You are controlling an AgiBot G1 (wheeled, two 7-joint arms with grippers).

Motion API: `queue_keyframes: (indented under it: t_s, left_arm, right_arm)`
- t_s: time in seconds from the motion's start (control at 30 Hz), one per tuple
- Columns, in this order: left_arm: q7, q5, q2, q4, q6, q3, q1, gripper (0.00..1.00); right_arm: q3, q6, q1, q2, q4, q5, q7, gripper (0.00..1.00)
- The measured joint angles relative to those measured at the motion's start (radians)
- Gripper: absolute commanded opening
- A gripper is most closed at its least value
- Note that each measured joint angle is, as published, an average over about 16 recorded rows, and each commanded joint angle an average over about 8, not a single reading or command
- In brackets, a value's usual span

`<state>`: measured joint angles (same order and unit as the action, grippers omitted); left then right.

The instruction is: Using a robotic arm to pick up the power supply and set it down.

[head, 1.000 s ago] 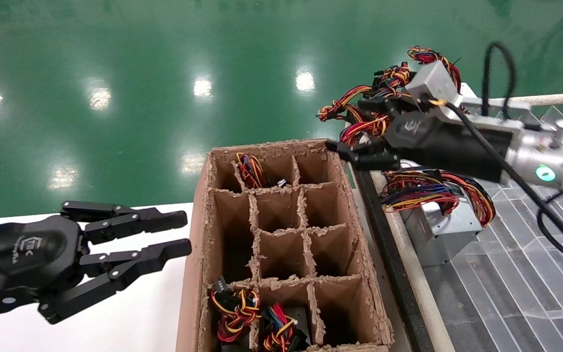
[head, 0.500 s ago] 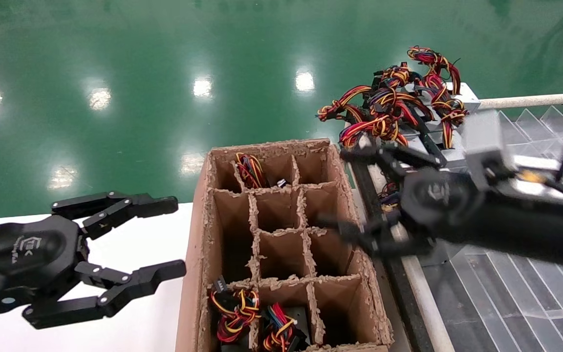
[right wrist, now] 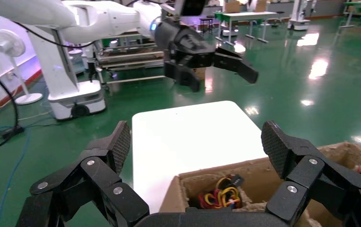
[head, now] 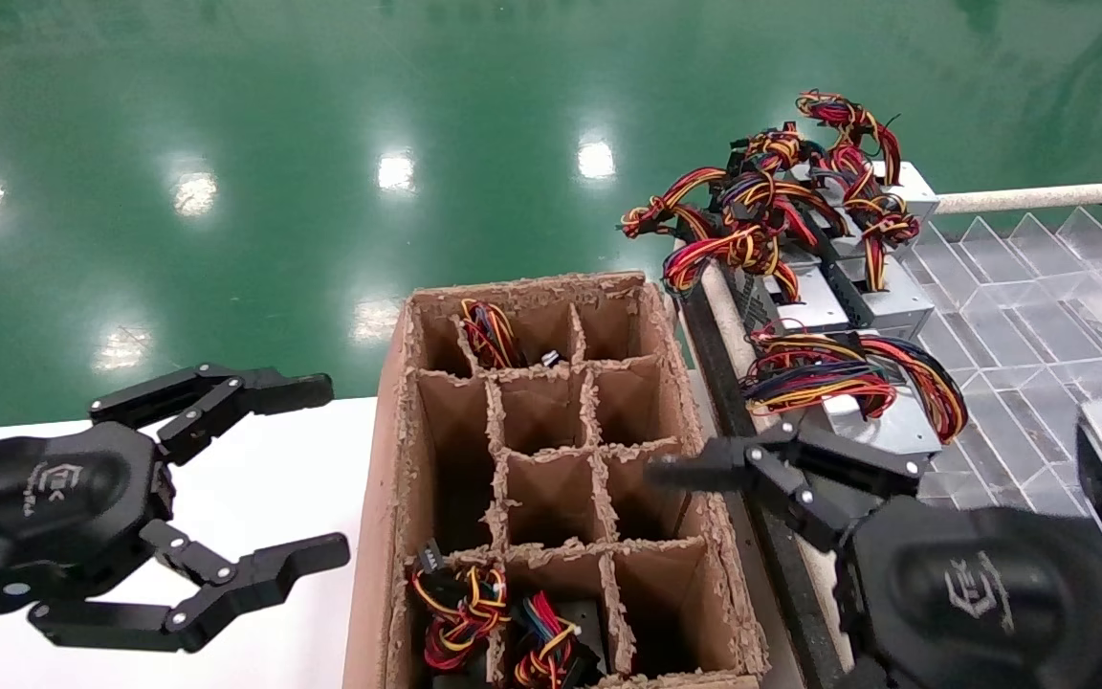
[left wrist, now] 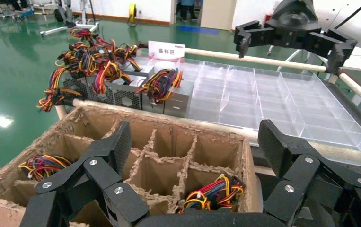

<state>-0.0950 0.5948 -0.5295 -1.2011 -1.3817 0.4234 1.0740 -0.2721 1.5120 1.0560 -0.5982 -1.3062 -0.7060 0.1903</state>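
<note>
Several silver-grey power supplies with red, yellow and black wire bundles lie on the clear-divided rack at the right, the nearest power supply (head: 871,426) (left wrist: 176,97) just beyond my right gripper. My right gripper (head: 771,536) (right wrist: 197,144) is open and empty. It hovers by the near right side of the cardboard box (head: 398,450), its upper finger (head: 704,471) over the box's right wall. Above the white table, left of the box, my left gripper (head: 326,469) (left wrist: 195,146) is open and empty. Its glossy white robotic arm (right wrist: 107,19) shows in the right wrist view.
The divided cardboard box (left wrist: 98,116) holds wired units in a far cell (head: 489,330) and two near cells (head: 460,598). A black rail (head: 771,517) runs between box and rack. The white table (right wrist: 192,137) has bare room left of the box. Green floor lies beyond.
My right gripper drew back from the far power supplies to the box's near right side and stayed open, holding nothing. My left gripper opened wider.
</note>
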Motion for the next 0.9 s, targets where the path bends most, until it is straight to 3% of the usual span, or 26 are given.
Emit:
queue_keyframes:
  t_s: [0.9]
  left_arm:
    - [0.0,0.0,0.0,0.0,0.0,0.0,0.0,1.0]
  right_arm:
    - [-0.006,-0.015,0.017,-0.012,0.021,-0.023,-0.002,1.0]
